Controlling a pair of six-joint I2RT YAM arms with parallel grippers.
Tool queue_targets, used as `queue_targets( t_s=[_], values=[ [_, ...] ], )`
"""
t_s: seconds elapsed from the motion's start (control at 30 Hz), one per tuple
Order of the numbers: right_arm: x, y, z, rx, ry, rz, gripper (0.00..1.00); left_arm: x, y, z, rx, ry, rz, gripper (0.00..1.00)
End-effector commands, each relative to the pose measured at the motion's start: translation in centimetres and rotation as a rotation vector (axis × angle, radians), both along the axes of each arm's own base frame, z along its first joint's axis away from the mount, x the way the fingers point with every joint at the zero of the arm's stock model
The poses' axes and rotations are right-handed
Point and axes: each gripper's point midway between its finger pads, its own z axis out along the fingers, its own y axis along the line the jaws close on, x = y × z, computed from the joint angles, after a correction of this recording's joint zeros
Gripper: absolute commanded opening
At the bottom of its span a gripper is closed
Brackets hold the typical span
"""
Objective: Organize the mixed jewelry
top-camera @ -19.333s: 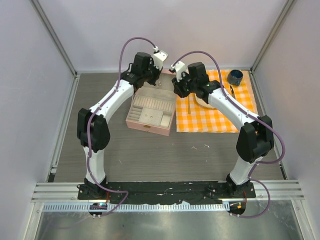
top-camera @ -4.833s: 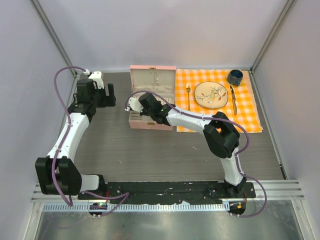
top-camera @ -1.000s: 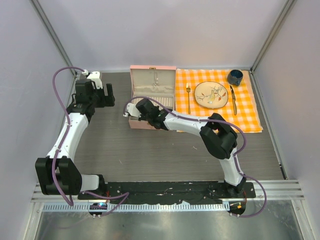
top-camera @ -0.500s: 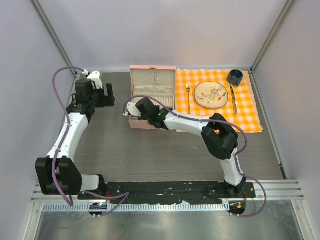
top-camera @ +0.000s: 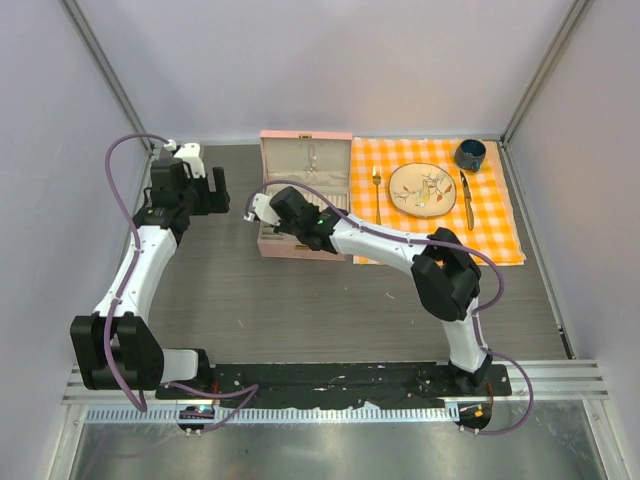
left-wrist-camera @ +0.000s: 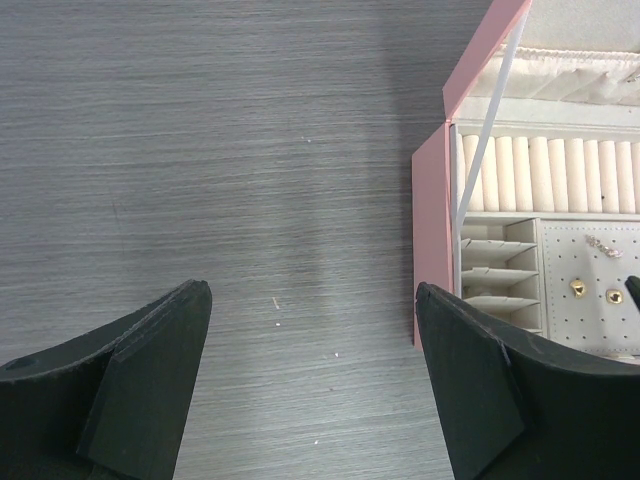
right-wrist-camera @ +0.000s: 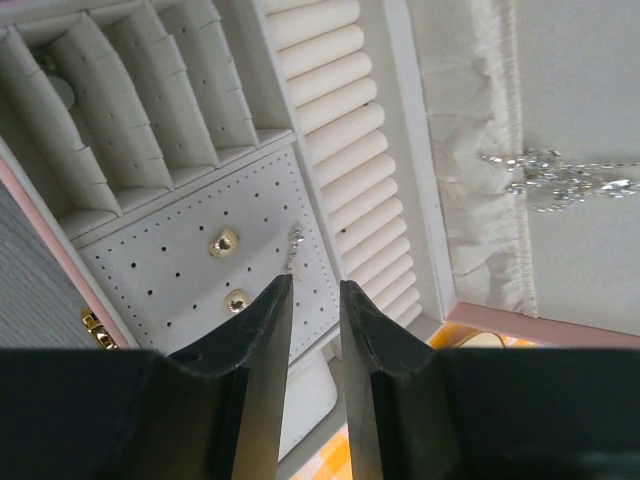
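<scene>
Top view: white right arm [top-camera: 370, 240] covers near part of pink rectangular case [top-camera: 305, 160], tray contents beneath unseen. Right wrist view: thin silvery chain [right-wrist-camera: 560, 180] runs off right edge. Tiny pale specks [top-camera: 390, 295] on tabletop, too small to identify.

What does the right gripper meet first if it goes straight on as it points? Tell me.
Probably the perforated white panel in the pink case, close by the small silvery earring lying there. The right gripper points down at it; depth is unclear.
</scene>
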Motion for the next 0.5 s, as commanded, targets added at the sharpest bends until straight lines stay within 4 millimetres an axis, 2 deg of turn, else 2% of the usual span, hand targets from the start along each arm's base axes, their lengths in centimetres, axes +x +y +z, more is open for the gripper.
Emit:
queue_targets(
  t_s=[0.0,0.17,0.3,0.4,0.47],
  values=[
    [0.7,0.3,8.0,0.163,-0.116,-0.056,0.31,0.3,0.1,2.6,-0.012,-0.072,0.003,0.88],
    [0.9,-1.3,9.2,0.190,-0.132,-0.107,0.31,0.2,-0.2,2.4,-0.019,-0.069,-0.013,0.88],
    [0.5,-3.8,8.7,0.202,-0.092,-0.125,0.31,-0.2,-1.5,2.3,-0.049,-0.066,-0.087,0.88],
    [-0.1,-6.3,8.0,0.222,-0.017,-0.140,0.30,-0.5,-2.5,1.8,-0.067,-0.058,-0.150,0.88],
    [-0.7,-8.5,6.3,0.227,0.076,-0.153,0.30,-1.0,-3.7,1.5,-0.097,-0.050,-0.215,0.88]
  ],
)
